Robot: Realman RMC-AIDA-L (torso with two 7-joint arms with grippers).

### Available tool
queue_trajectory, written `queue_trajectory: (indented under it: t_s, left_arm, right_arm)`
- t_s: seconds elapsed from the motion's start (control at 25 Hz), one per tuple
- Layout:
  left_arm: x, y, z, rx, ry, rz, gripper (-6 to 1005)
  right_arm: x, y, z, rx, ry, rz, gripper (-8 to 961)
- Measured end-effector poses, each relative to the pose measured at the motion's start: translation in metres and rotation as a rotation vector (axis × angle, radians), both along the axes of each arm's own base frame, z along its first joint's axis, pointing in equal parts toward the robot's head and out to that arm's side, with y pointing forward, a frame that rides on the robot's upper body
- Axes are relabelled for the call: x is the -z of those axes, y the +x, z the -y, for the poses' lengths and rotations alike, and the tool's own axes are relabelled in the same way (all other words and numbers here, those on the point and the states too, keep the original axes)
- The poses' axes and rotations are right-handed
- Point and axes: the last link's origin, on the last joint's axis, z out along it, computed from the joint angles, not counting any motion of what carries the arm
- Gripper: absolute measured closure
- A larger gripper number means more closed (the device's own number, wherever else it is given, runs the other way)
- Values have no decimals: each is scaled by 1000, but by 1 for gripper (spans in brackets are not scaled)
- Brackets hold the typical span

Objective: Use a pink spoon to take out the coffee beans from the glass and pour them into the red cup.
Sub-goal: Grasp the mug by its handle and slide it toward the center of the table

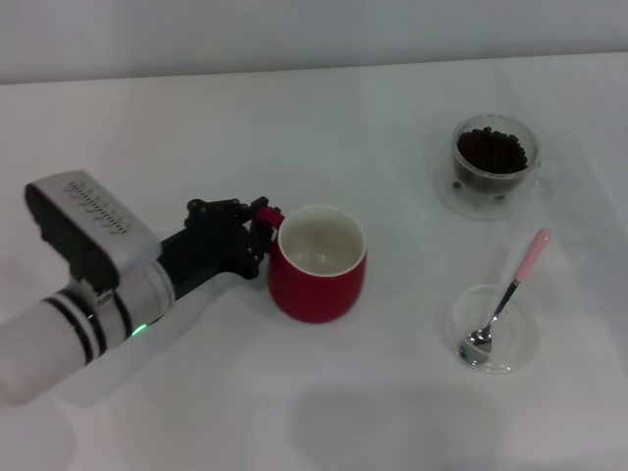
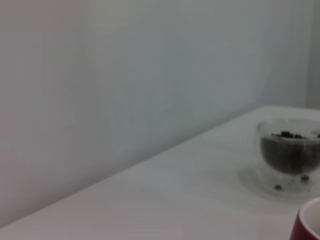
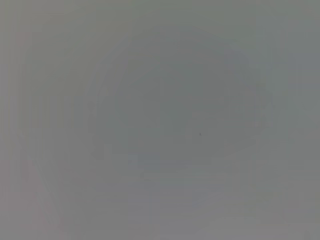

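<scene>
Head view: left gripper at red cup handle, seemingly pinching it, mid-table. Pink spoon in dish, front right; glass of coffee beans behind. Risk: tugged handle tips cup.

Glass holding coffee beans on white table; red cup rim at corner.

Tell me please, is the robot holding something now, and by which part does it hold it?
The left gripper is at the red cup, closed on its small loop handle. The pink spoon lies untouched in a clear dish.
</scene>
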Motion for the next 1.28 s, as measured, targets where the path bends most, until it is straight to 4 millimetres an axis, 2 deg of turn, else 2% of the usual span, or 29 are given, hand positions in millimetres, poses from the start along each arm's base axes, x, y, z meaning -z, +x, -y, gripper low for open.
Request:
queue_trajectory:
  t_s: [0.44, 1.28]
  left_arm:
    - [8, 13, -12, 13, -27, -62, 872]
    - [10, 20, -16, 21, -36, -70, 874]
  right_arm:
    - [0, 1, 1, 5, -1, 0, 187]
    - [0, 0, -1, 4, 0, 2, 188]
